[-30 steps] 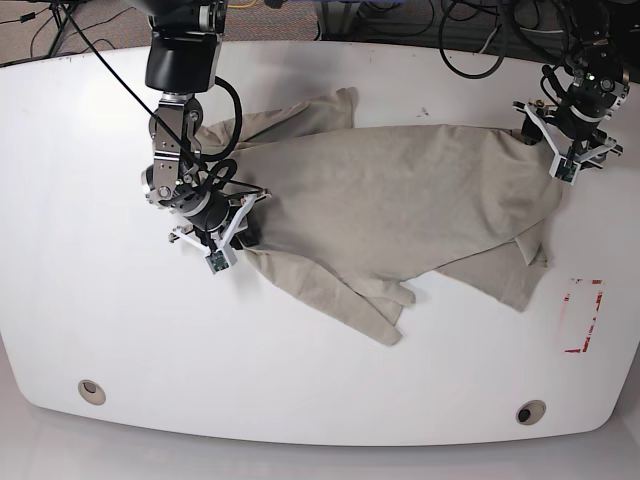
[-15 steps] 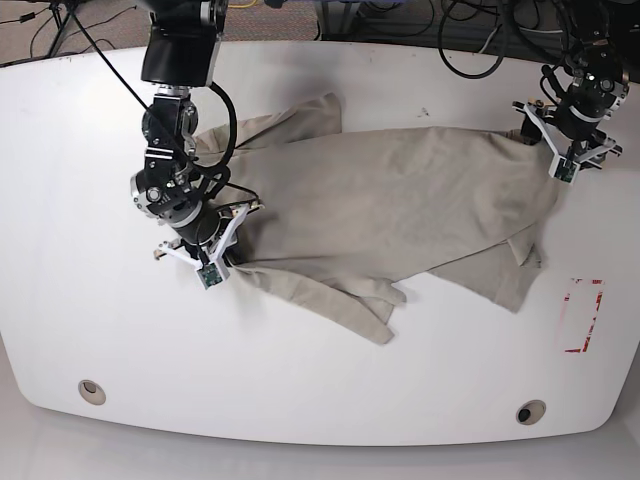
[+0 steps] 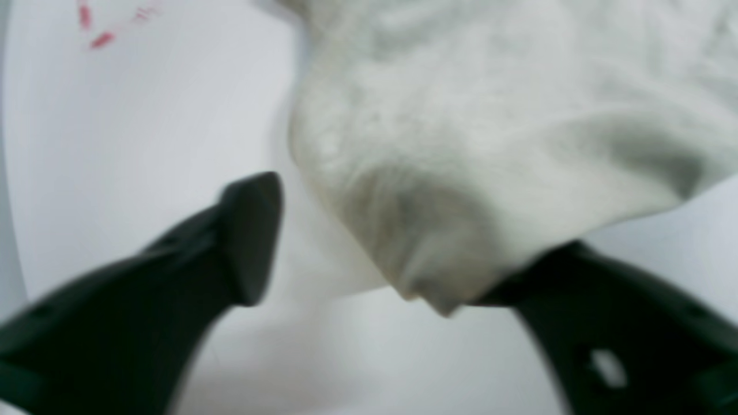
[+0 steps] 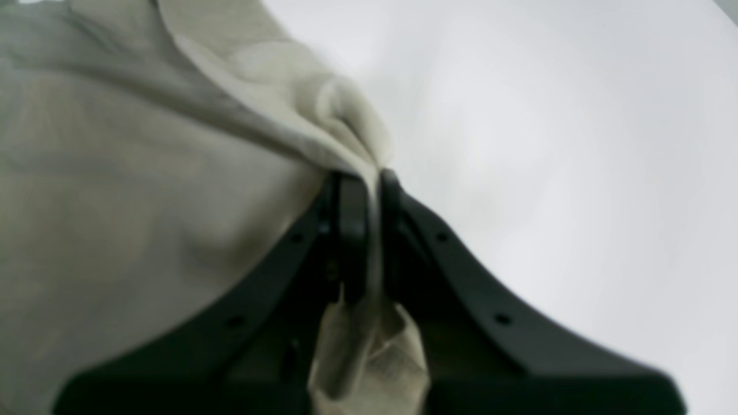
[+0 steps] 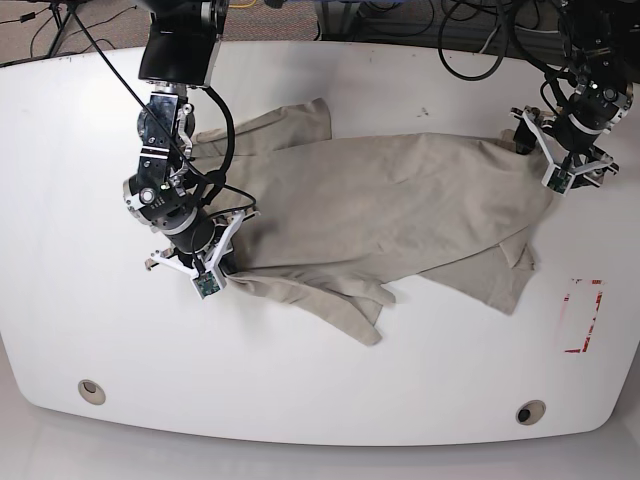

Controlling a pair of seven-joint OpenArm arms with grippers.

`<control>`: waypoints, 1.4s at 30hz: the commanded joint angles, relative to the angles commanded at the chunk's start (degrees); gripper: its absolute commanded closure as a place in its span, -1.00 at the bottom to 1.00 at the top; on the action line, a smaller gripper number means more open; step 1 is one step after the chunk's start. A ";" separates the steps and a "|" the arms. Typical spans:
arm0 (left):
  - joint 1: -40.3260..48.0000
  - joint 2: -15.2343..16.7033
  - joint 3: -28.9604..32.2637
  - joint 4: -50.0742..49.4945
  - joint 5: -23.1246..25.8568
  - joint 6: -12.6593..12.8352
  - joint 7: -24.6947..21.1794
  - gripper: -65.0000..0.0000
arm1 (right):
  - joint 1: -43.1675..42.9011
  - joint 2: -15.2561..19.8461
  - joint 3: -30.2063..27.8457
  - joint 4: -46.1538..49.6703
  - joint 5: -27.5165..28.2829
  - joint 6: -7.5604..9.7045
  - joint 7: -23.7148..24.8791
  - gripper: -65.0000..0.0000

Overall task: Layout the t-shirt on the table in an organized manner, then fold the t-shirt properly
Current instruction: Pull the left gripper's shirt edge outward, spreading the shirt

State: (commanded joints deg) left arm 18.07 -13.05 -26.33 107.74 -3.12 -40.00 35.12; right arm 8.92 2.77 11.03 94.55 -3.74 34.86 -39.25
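The khaki t-shirt (image 5: 400, 200) lies stretched across the middle of the white table (image 5: 320, 400), with wrinkled folds hanging toward the front. My right gripper (image 5: 220, 262) is at its left edge. In the right wrist view that gripper (image 4: 370, 178) is shut on a bunched fold of the t-shirt (image 4: 144, 173). My left gripper (image 5: 540, 155) sits at the shirt's far right corner. In the left wrist view it (image 3: 369, 253) is open, and a hanging lump of the t-shirt (image 3: 461, 144) rests against the right finger (image 3: 605, 323).
A red-outlined rectangle mark (image 5: 582, 315) is near the right edge and also shows in the left wrist view (image 3: 98, 37). Two grey grommet holes (image 5: 91, 390) (image 5: 530, 411) sit near the front edge. Cables lie beyond the far edge.
My right gripper has moved left and toward the front, dragging the shirt's left edge with it. The whole shirt has shifted left. The left arm has barely moved.
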 joint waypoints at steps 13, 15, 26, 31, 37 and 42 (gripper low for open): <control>-5.80 1.58 -13.27 -2.02 -17.32 0.00 9.49 -0.82 | -0.09 0.00 0.00 -0.18 0.00 -0.18 0.00 1.00; -8.18 1.58 -15.82 -3.96 -19.25 0.00 12.84 -0.82 | -0.09 -0.09 0.00 -0.18 0.00 -0.18 0.00 1.00; -10.81 -1.67 -18.46 -6.24 -25.14 0.00 20.48 -0.82 | -0.09 -0.79 0.00 -0.26 0.00 -0.26 0.00 1.00; -6.33 -5.63 -18.20 -3.60 -25.32 0.00 20.40 -0.82 | -0.35 -0.79 0.00 -0.53 0.00 -0.26 -0.09 1.00; -1.41 -10.90 -18.11 -3.60 -25.05 0.00 20.31 -0.82 | -0.26 -0.79 0.00 -1.76 0.18 -0.26 0.00 1.00; 1.23 -12.40 -18.11 -3.52 -25.05 0.00 20.31 -0.82 | -0.26 -0.79 0.00 -1.85 0.53 -0.26 0.09 1.00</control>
State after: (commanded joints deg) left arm 19.30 -25.45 -44.44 104.22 -28.18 -40.00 55.43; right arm 8.66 1.98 11.03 92.70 -3.21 34.59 -39.16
